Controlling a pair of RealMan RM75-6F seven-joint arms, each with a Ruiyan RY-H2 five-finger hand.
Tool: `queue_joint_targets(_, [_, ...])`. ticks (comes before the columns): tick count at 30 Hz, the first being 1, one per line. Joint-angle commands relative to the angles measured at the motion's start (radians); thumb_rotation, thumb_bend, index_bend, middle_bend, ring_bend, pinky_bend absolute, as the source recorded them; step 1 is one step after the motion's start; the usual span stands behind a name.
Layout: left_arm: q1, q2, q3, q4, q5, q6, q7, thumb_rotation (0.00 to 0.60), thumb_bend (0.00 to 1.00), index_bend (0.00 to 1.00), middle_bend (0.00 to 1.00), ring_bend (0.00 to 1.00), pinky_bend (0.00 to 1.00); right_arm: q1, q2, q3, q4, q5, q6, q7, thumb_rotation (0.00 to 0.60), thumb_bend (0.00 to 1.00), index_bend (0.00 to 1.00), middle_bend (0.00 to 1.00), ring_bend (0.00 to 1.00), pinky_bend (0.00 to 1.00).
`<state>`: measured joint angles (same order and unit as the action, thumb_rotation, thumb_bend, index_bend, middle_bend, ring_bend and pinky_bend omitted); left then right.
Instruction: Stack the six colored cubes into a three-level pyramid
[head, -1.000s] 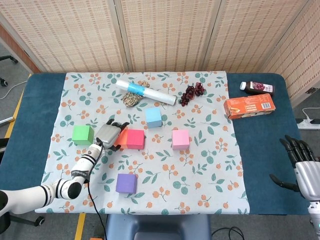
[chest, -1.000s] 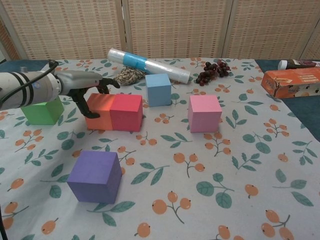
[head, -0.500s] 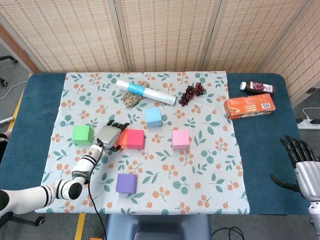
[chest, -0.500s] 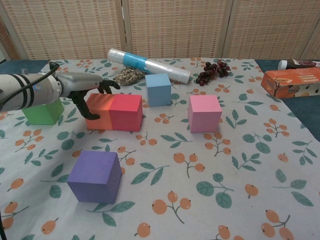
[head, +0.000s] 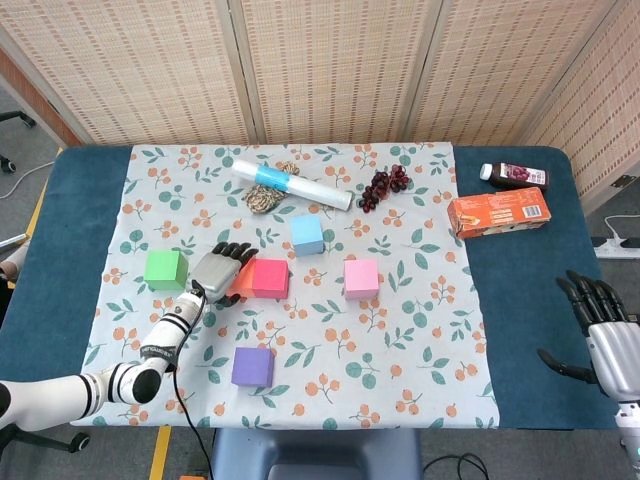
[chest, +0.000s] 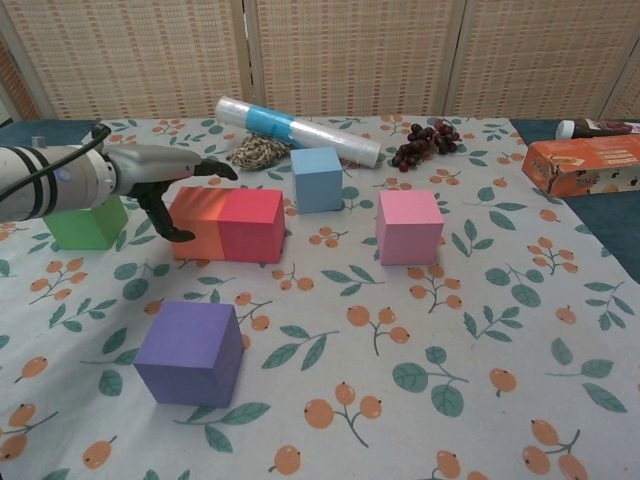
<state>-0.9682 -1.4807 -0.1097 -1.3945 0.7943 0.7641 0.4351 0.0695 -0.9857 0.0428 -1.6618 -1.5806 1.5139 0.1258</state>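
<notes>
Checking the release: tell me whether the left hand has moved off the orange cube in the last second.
No. In the chest view the left hand is still at the orange cube, almost where it was; the thumb still overlaps the cube's left side.

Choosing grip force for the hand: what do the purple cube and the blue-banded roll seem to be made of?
Purple cube: probably foam or matte-painted wood; flat colour, no glare, soft-looking edges. The pictures cannot settle which.
Blue-banded roll: likely thin plastic film or bags on a roll; glossy, whitish-translucent wrap with bright highlights, blue label band.
</notes>
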Motion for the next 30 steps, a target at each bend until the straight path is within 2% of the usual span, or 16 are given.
queue_joint_targets(1, [0.012, 0.027, 0.000, -0.037, 0.005, 0.019, -0.007, 0.600, 0.34, 0.00, 0.00, 0.00, 0.07, 0.005, 0.003, 0.001, -0.002, -0.001, -0.006, 0.004, 0.528, 0.00, 0.00, 0.00, 0.00, 0.05])
queue_joint_targets(4, [0.048, 0.073, -0.002, -0.102, 0.045, 0.076, -0.035, 0.600, 0.34, 0.00, 0.00, 0.00, 0.07, 0.031, 0.014, 0.002, -0.006, -0.010, -0.044, 0.036, 0.528, 0.00, 0.00, 0.00, 0.00, 0.05])
queue_joint_targets(11, [0.185, 0.178, 0.017, -0.218, 0.206, 0.288, -0.122, 0.600, 0.33, 0.00, 0.01, 0.01, 0.06, 0.185, 0.027, 0.030, 0.009, -0.029, -0.243, 0.167, 0.528, 0.00, 0.00, 0.01, 0.00, 0.06])
queue_joint_targets(14, [0.253, 0.218, 0.032, -0.240, 0.273, 0.371, -0.178, 0.600, 0.33, 0.04, 0.05, 0.04, 0.06, 0.268, 0.007, 0.049, 0.025, -0.028, -0.342, 0.203, 0.537, 0.00, 0.00, 0.04, 0.00, 0.07])
queue_joint_targets(18, [0.335, 0.260, 0.064, -0.253, 0.368, 0.459, -0.243, 0.600, 0.34, 0.09, 0.11, 0.08, 0.06, 0.370, -0.065, 0.082, 0.071, -0.004, -0.451, 0.223, 0.558, 0.00, 0.00, 0.09, 0.00, 0.09])
queue_joint_targets(24, [0.396, 0.314, 0.108, -0.276, 0.455, 0.474, -0.288, 0.600, 0.33, 0.11, 0.12, 0.08, 0.06, 0.510, -0.223, 0.113, 0.189, 0.046, -0.605, 0.225, 0.558, 0.00, 0.00, 0.11, 0.00, 0.11])
queue_joint_targets(30, [0.424, 0.329, 0.116, -0.282, 0.493, 0.485, -0.327, 0.600, 0.33, 0.12, 0.12, 0.08, 0.06, 0.568, -0.297, 0.123, 0.253, 0.080, -0.669, 0.189, 0.561, 0.00, 0.00, 0.11, 0.00, 0.11])
